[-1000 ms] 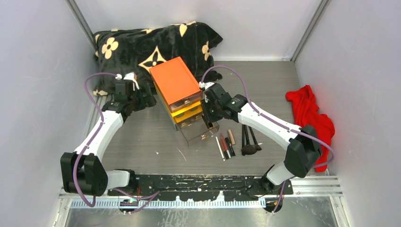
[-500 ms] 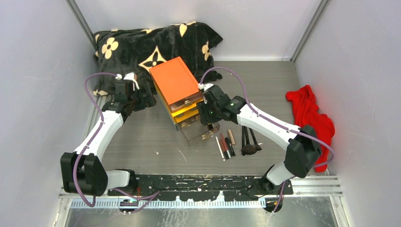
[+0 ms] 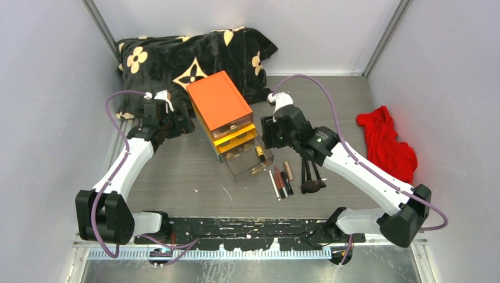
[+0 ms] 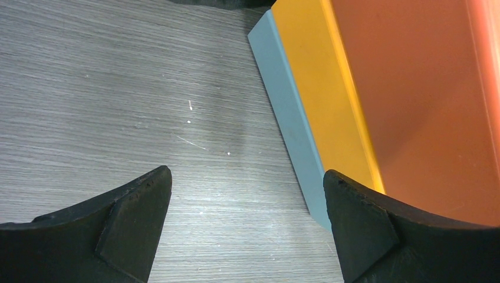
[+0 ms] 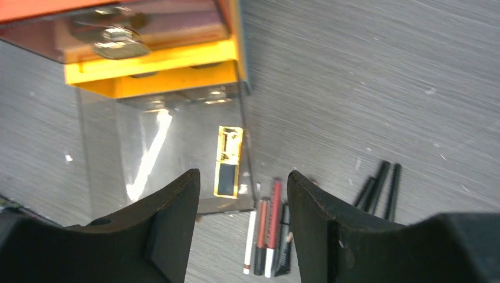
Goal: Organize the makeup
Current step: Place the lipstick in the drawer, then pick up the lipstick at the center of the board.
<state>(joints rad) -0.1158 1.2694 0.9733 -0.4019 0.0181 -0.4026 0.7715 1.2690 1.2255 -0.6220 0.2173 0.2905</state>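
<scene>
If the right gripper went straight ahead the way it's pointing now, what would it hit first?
Probably the gold tube lying in the pulled-out clear drawer, almost centred ahead of the open right gripper. It might catch the drawer's side wall instead, as depth is hard to judge.

So the orange-topped box [image 3: 218, 101] sits mid-frame with its bottom clear drawer [image 3: 250, 164] pulled out and a small gold tube [image 3: 259, 154] inside. Just right of the drawer, thin tubes [image 3: 282, 183] and black brushes [image 3: 311, 177] lie on the table [image 3: 177, 177]. The right gripper [image 3: 266, 133] hangs beside the box, and the red cloth [image 3: 386, 141] is far right.
</scene>
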